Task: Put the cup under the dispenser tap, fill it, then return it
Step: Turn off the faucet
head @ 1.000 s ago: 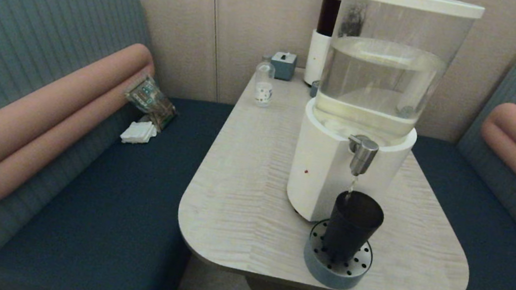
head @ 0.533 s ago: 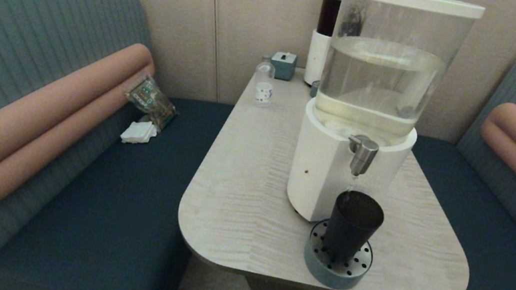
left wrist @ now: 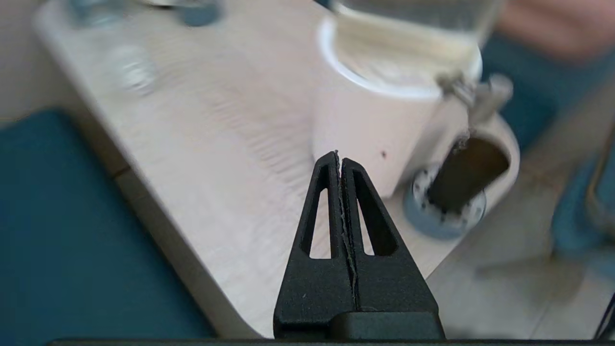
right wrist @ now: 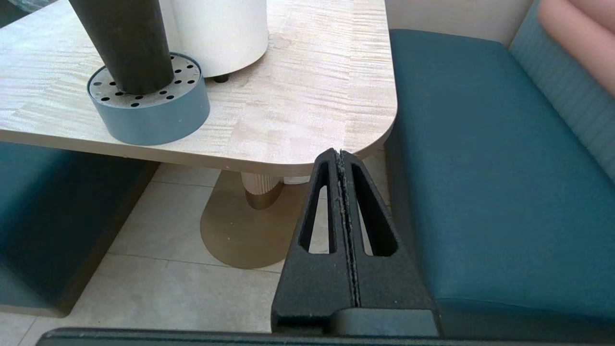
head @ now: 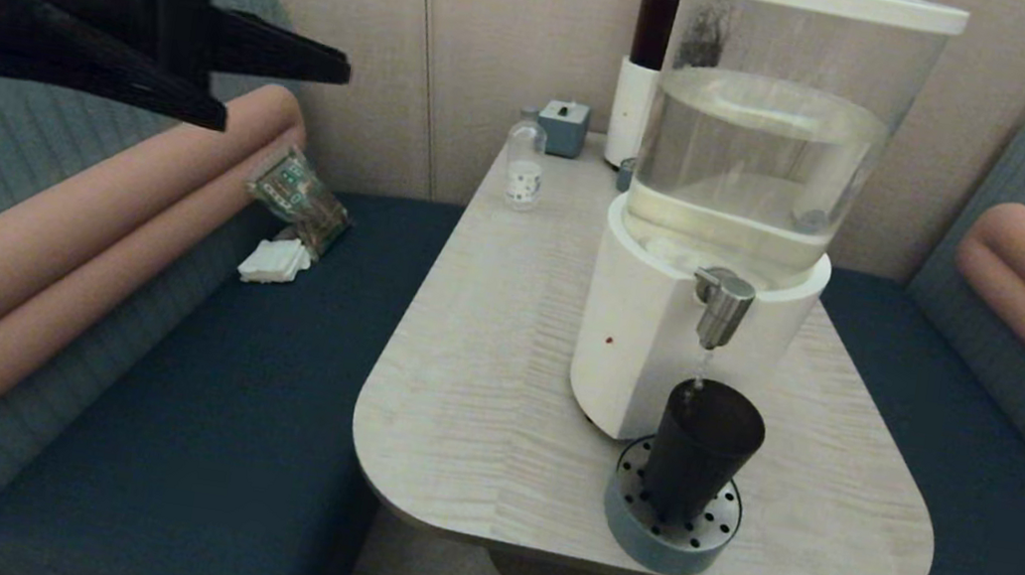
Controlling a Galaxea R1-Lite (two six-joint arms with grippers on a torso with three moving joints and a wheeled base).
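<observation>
Your left end effector (head: 343, 68) has swung into the head view since half a second ago, raised high over the bench seat with its fingers (left wrist: 331, 192) clenched together on nothing. The cup (head: 698, 450), well off to its right and lower down, stands upright on the perforated blue-grey drip tray (head: 630, 525) on the worktop (head: 479, 383), directly beneath the dispenser tap (head: 721, 307), a thin stream running into it. Your right end effector (right wrist: 340, 154) hangs below the worktop's edge, clenched and empty, the cup well apart from it.
</observation>
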